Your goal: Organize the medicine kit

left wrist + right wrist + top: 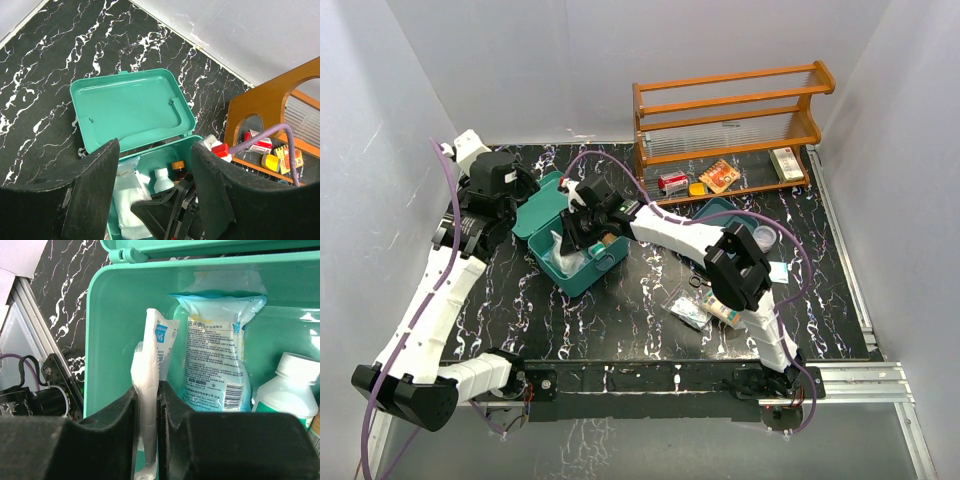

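Black white-veined marble desk [620, 320], grey walls around. Teal-green rectangular plastic medicine kit [588, 276] left of centre on desk, lid open, tipped back. My right fingers [131, 407] inside kit, pinched narrow on white flat sachet [150, 355], sachet upright between them. Just beside sachet: blue-printed plastic pouch [215, 355], then white plastic bottle [290, 390]. My left fingers [100, 185] hang above kit, part open, holding nothing. Orange wooden rack [730, 110] at desk's far edge.
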Tool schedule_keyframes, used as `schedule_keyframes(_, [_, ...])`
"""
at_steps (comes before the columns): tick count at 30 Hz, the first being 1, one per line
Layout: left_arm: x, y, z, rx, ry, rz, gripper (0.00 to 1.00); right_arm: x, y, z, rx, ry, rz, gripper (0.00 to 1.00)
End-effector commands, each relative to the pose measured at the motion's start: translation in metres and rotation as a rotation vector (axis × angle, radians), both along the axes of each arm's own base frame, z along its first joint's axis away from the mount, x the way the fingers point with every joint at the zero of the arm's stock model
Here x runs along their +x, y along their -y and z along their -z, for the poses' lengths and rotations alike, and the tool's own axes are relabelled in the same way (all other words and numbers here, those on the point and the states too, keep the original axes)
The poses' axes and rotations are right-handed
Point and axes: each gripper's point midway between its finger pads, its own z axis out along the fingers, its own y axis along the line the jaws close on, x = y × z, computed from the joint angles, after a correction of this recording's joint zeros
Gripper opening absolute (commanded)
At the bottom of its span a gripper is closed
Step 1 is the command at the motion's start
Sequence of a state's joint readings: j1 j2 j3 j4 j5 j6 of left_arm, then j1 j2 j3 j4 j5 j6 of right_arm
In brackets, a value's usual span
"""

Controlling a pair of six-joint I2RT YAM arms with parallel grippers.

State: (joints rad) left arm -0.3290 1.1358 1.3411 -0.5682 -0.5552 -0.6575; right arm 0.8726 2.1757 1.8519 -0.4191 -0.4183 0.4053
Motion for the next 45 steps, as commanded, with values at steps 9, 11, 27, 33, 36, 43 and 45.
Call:
schedule_keyframes(9, [-0.003,-0.004,-0.016,-0.003,0.053,0.0,0.59,0.006,-0.012,-0.008,0.021,-0.011,0.018,0.35])
schedule_keyframes(11, [-0.003,-0.004,-0.017,0.001,0.053,0.002,0.59,0.017,-0.007,-0.011,-0.005,0.029,0.073,0.44])
schedule_keyframes(27, [0.002,-0.001,-0.017,0.024,0.056,0.024,0.59,0.049,0.009,-0.019,-0.094,0.179,0.151,0.39])
schedule_keyframes(33, [0.007,0.016,-0.023,0.052,0.077,0.156,0.62,0.056,0.019,-0.049,-0.074,0.218,0.202,0.37])
schedule_keyframes(36, [0.007,0.024,-0.025,0.077,0.093,0.229,0.63,0.059,0.034,-0.07,-0.056,0.237,0.257,0.36])
schedule_keyframes(43, [-0.002,0.031,-0.023,0.13,0.118,0.329,0.72,0.057,0.099,-0.112,-0.046,0.317,0.478,0.39])
schedule_keyframes(45, [-0.005,0.034,-0.021,0.123,0.127,0.346,0.75,0.052,0.127,-0.12,-0.061,0.335,0.564,0.41])
